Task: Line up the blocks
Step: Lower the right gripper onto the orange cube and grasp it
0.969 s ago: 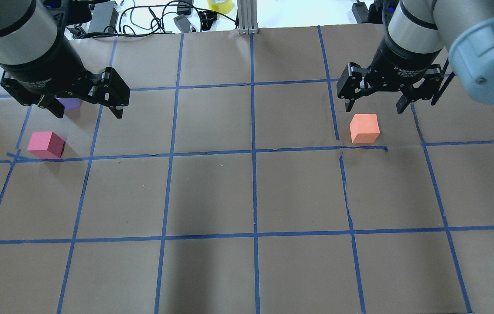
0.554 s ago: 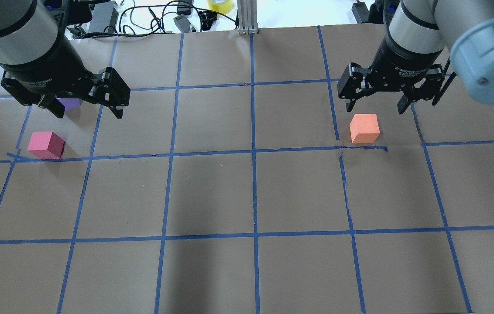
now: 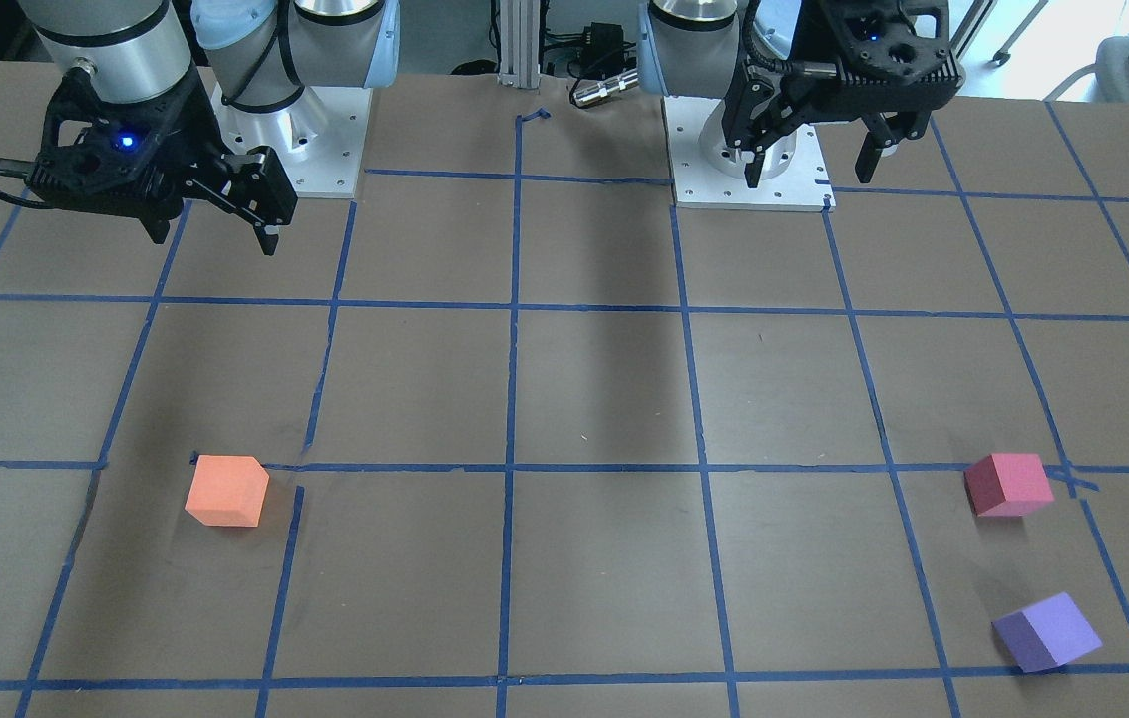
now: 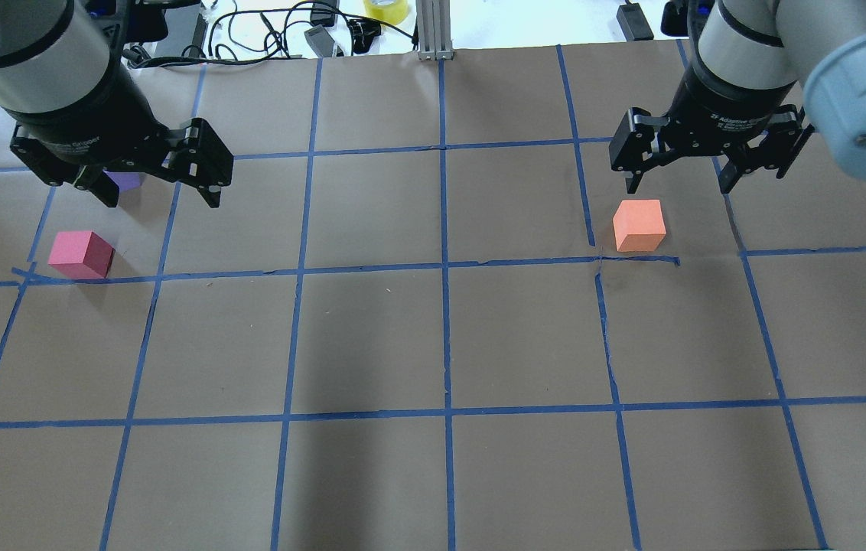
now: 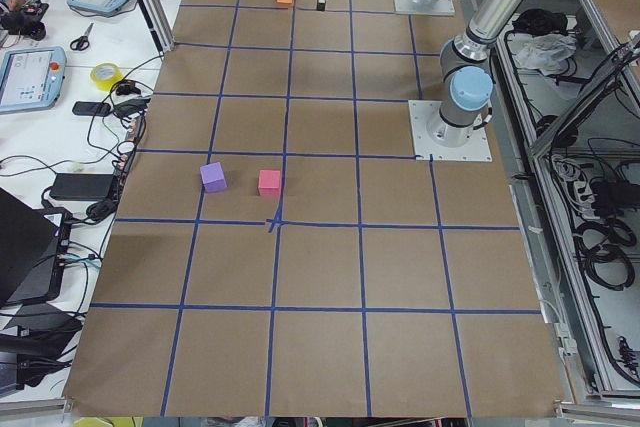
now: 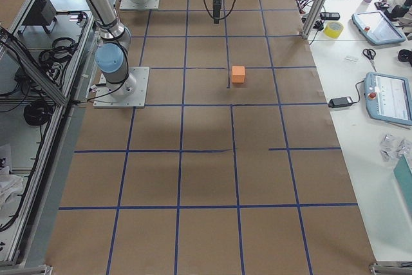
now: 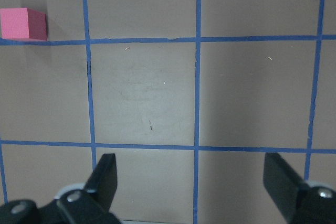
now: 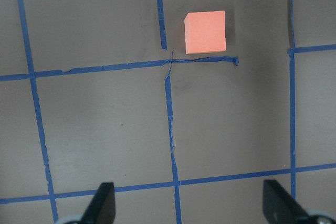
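Observation:
The orange block [image 4: 639, 225] lies on the brown paper at the right, also seen in the front view [image 3: 226, 490] and the right wrist view [image 8: 206, 31]. The pinkish-red block [image 4: 81, 255] lies at the far left, also in the left wrist view [image 7: 23, 23]. The purple block [image 4: 125, 180] sits just beyond it, partly hidden behind my left gripper; it shows fully in the front view [image 3: 1047, 631]. My left gripper [image 4: 160, 200] hovers open and empty above the table. My right gripper [image 4: 679, 187] hovers open and empty, the orange block below and a little to its left.
Blue tape lines [image 4: 444, 268] divide the paper-covered table into squares. Cables, a tape roll [image 4: 385, 9] and a metal post [image 4: 433, 30] lie past the far edge. The arm bases [image 3: 774, 170] stand on the robot's side of the table.
My right gripper has shifted a little to the right, still open. My left gripper has moved only slightly. The blocks have not moved.

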`<move>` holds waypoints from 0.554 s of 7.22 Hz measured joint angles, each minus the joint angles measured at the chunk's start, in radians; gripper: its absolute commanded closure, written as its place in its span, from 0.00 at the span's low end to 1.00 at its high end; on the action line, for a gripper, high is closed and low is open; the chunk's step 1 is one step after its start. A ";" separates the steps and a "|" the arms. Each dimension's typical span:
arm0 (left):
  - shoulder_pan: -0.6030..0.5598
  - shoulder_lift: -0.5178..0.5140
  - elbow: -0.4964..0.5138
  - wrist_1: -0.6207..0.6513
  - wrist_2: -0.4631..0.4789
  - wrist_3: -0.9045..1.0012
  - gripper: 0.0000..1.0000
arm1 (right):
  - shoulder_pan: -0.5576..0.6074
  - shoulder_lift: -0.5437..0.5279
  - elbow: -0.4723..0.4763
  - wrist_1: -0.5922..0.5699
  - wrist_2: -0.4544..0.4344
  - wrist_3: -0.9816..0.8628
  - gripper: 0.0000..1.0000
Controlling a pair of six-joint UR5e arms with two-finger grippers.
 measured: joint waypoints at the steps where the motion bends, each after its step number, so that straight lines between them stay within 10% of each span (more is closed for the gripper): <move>1: -0.002 -0.008 0.000 0.003 0.000 -0.003 0.00 | -0.032 0.015 0.003 -0.006 0.005 -0.039 0.00; 4: 0.000 -0.042 -0.017 0.132 -0.082 0.000 0.00 | -0.092 0.174 0.005 -0.180 0.010 -0.066 0.00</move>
